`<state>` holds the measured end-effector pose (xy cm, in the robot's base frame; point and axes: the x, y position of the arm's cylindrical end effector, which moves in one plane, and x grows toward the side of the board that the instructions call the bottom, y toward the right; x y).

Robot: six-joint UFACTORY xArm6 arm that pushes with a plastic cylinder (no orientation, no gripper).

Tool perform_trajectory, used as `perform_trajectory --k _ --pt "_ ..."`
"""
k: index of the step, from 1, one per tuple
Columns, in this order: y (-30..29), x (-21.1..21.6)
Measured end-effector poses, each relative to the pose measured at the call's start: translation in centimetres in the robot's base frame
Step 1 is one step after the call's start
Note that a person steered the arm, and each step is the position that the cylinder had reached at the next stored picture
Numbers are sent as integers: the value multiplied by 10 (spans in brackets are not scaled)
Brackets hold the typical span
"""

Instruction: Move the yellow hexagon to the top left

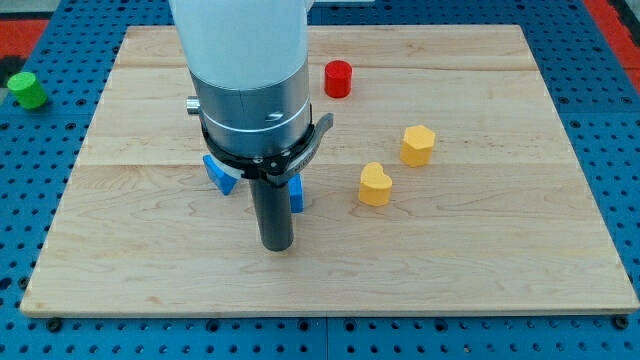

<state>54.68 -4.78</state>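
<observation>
The yellow hexagon [418, 145] sits on the wooden board [480, 250], right of centre. A yellow heart-shaped block [375, 185] lies just to its lower left. My tip [276, 244] is at the end of the dark rod, below the board's centre, well to the left of both yellow blocks and touching neither. Blue blocks [219, 174] show partly behind the rod, one on each side of it; their shapes are hidden by the arm.
A red cylinder [338, 78] stands near the view's top centre of the board. A green cylinder [27, 89] lies off the board at the view's left on the blue perforated table. The arm's white and grey body [245, 70] covers the upper middle-left of the board.
</observation>
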Motion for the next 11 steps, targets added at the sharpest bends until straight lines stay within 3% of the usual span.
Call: perform_trajectory --k 3,4,5,6,7,9,10,11 --pt "11 0" --pt "28 2" --pt "85 0" --pt "144 -10" --pt "176 -49" --pt "163 -122" --pt "160 -116" --pt "196 -109"
